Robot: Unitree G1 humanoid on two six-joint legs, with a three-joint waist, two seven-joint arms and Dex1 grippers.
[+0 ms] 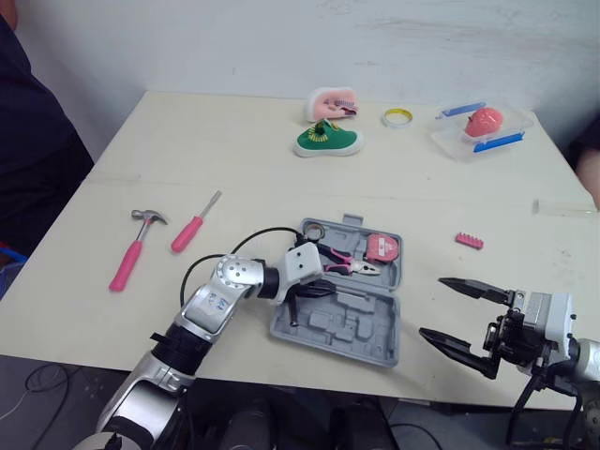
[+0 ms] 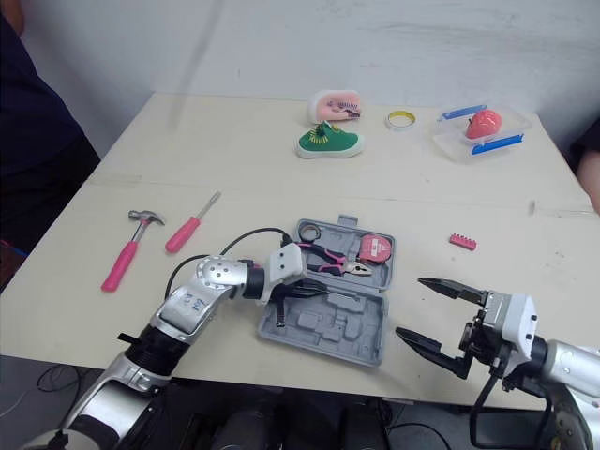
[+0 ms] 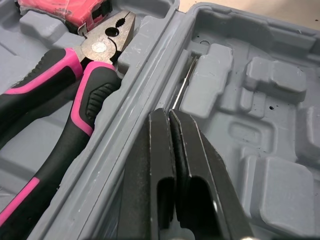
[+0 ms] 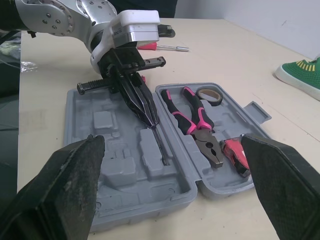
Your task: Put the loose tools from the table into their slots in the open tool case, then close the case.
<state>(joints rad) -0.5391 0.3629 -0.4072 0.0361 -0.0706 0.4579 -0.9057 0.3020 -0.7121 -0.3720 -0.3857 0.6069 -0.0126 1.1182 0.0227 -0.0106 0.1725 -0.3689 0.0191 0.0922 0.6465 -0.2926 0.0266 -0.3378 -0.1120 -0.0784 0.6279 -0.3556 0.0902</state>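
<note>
**Slim tool being seated in the open case; two tools not yet stowed**

The left gripper (image 3: 171,117) was seen over the grey moulded-plastic tool case (image 1: 339,330), its two black fingers pressed together. A thin bare-metal shaft (image 3: 183,84) ran from their tips along a slot; whether it was pinched could not be told. The right gripper (image 1: 434,307) was held wide open just right of the case, grasping nothing. The pink-handled hammer (image 1: 136,248) and pink-handled screwdriver (image 1: 195,223) lay loose on the cream table (image 1: 234,141), well apart from the case on its left. Next, it was judged, the shaft would need letting go and one of those two fetching.
</note>
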